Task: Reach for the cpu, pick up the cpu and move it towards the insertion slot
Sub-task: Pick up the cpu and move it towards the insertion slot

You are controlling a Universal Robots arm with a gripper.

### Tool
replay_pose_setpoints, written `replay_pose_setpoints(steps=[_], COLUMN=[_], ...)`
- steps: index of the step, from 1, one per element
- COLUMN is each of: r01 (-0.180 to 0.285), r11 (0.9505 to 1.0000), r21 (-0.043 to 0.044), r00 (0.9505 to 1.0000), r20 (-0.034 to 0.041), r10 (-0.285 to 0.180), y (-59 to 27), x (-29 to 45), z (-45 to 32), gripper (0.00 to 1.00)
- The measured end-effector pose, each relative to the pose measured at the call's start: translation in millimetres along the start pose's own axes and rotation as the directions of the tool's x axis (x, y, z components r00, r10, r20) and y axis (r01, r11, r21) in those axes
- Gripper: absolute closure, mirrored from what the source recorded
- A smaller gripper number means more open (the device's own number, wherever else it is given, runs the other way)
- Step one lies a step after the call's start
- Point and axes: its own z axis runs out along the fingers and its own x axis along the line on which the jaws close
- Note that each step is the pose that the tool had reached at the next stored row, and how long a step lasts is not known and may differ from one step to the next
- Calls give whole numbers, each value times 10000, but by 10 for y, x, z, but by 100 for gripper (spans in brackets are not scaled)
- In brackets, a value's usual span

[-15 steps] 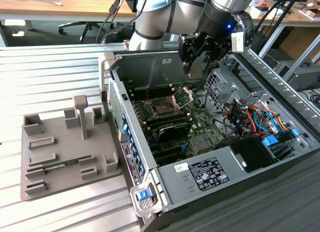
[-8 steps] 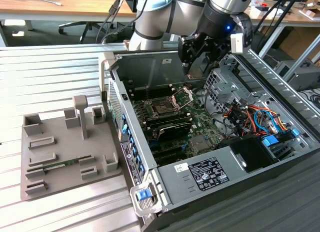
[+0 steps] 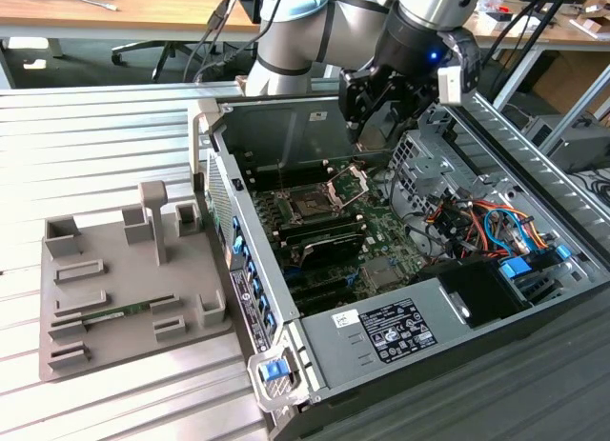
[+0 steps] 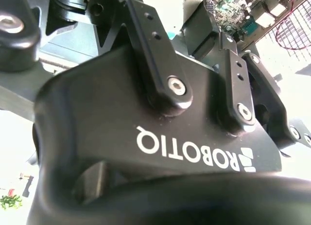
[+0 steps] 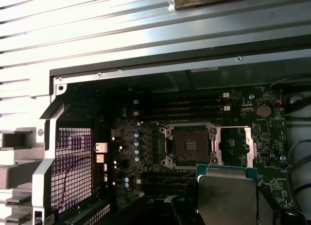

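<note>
We see the black two-fingered gripper (image 3: pixel 367 127) hanging over the open grey metal computer case (image 3: pixel 457 298) in the exterior view, above the rear part of the green motherboard (image 3: pixel 334 231). In the first wrist view the small flat square cpu with its pale silvery-beige top (image 5: pixel 226 198) sits between the dark fingers (image 5: pixel 187 210), so we read the jaws as clenched on the chip, holding it flat and clear of the board.

Beyond the jaws in that same view, lower and set apart from the held chip, lies the insertion slot, a small square dark socket edged by a silvery metal frame (image 5: pixel 189 146); its hinged metal bracket (image 5: pixel 249 146) is swung open to one side. In the exterior view the same socket (image 3: pixel 310 208) lies below the jaws and toward the exterior view's left of them, with the raised bracket (image 3: pixel 348 182) between socket and gripper.

The long black memory slots (image 5: pixel 187 107) run just past the socket, farther from the jaws.

Well away from the jaws, toward the exterior view's left, the grey plastic tray with rectangular recesses (image 3: pixel 100 308) rests on the ribbed metal table (image 3: pixel 95 146), and a long thin green memory stick (image 3: pixel 114 316) lies in one of its recesses.

In the second wrist view the gripper's black body (image 4: pixel 155 142) looms close.
</note>
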Motion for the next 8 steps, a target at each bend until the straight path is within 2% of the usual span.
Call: replay_pose_setpoints(steps=[8], r01=[0], r11=[10000], r21=[0], r00=[10000], r20=[-1], r10=[0], y=[-1], x=[0], z=[28], gripper=[45])
